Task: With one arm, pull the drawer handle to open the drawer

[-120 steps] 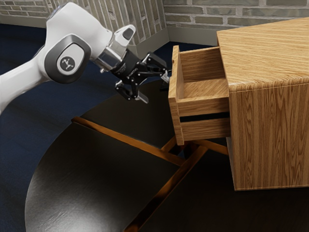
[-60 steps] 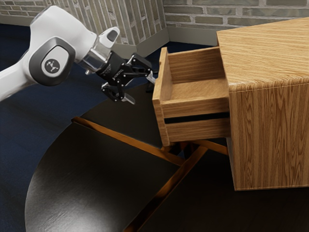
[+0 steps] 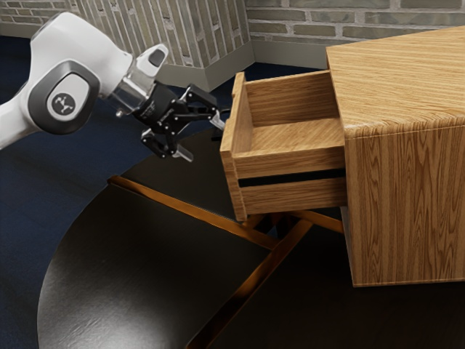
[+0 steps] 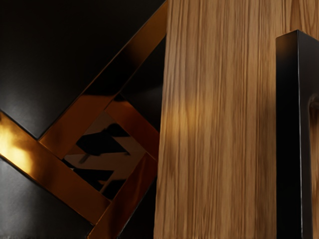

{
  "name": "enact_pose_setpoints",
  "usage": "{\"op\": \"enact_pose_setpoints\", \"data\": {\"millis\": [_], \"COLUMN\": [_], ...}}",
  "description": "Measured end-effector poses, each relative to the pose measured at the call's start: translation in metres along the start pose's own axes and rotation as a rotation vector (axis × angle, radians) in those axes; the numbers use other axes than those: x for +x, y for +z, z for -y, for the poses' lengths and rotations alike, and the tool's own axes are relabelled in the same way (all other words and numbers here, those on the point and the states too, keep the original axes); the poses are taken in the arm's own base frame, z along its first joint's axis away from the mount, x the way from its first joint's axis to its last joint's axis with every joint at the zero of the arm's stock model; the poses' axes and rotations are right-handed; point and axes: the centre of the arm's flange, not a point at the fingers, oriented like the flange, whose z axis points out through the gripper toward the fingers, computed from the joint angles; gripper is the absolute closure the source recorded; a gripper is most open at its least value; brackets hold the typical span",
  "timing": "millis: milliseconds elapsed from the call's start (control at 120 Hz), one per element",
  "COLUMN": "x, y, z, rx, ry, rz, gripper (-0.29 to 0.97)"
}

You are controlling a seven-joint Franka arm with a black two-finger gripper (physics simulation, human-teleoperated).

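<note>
Brick walling [image 3: 349, 18] and a dark blue floor [image 3: 43, 182] frame the scene, and below the claw spreads a round black table [image 3: 145, 276] crossed by glossy amber strips [image 3: 189, 211]. From where I stand, the white arm [image 3: 65, 80] reaches in from above, its black claw [image 3: 202, 138] slanting down toward the drawer front [image 4: 214, 124], which sits right at the claw's tips. That tilted approach makes sense to me: a drawer slides along one line, but the hand need not line up with that line to draw back along it. The claw's two fingers [image 3: 185, 155] are spread wide apart, not pinched on anything; I judge that one of them is hooked behind the handle [image 4: 291, 139], since the hand's own camera shows that slim black bar off to one side of the claw and very close, not centred between the fingers. From the side camera the handle is hidden behind the drawer front. The drawer [image 3: 290, 138] itself is warm oak-grained wood, a shallow open box with a bare floor, and it juts well out of the wooden cabinet [image 3: 407, 145] that stands beyond it, on the far side from the claw. Its rear end is inside the cabinet's opening, with a dark gap running beneath it. By my reckoning the opening is largely achieved, with perhaps a little travel left.
</note>
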Motion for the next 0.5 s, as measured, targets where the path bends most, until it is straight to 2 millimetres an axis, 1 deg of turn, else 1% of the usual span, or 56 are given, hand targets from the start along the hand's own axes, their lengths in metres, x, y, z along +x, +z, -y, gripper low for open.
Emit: {"op": "enact_pose_setpoints", "data": {"millis": [108, 250, 283, 300, 317, 367, 417, 442, 500], "x": [0.000, -0.005, -0.008, -0.010, -0.012, -0.018, -0.022, -0.022, -0.022], "y": [-0.005, -0.013, -0.017, -0.023, -0.031, -0.064, -0.102, -0.126, -0.190], "z": [0.005, 0.008, 0.006, 0.004, 0.002, -0.001, 0.005, 0.011, 0.023], "rx": [-0.001, -0.001, -0.007, -0.013, -0.021, -0.046, -0.062, -0.070, -0.095], "ry": [-0.006, -0.003, 0.000, 0.004, 0.008, 0.015, 0.006, -0.007, -0.046], "rz": [-0.005, -0.009, -0.012, -0.017, -0.024, -0.059, -0.102, -0.126, -0.181], "gripper": [0.00, 0.00, 0.00, 0.00, 0.00, 0.00, 0.00, 0.00, 0.00]}}
